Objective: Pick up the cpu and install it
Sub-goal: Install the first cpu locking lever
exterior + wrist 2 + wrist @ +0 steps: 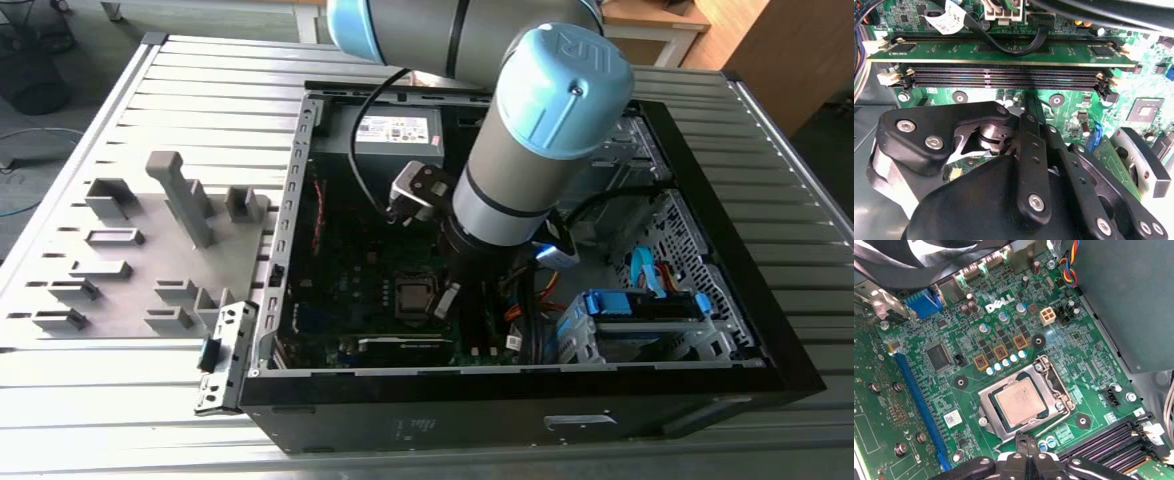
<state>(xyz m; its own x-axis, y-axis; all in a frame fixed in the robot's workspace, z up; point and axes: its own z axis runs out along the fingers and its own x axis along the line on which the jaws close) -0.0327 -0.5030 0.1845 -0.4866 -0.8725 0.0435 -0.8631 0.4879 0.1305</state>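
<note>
Inside the open computer case (694, 215), near the middle of the green motherboard (944, 390), the cpu (1019, 401) is seen lying flat in its metal socket frame (990, 412), silvery top upward, its edges set square with the frame though skewed against the first wrist view's borders; being square, no long axis can be told. The tool (1026, 446) is held just beside and above one edge of the socket, its fingers (1030, 117) pressed together on nothing. The case rests on a ribbed metal bench (200, 80) with grey holder blocks (180, 195) towards the exterior view's left, and wooden furniture (787, 45) is seen beyond the far corner.
</note>
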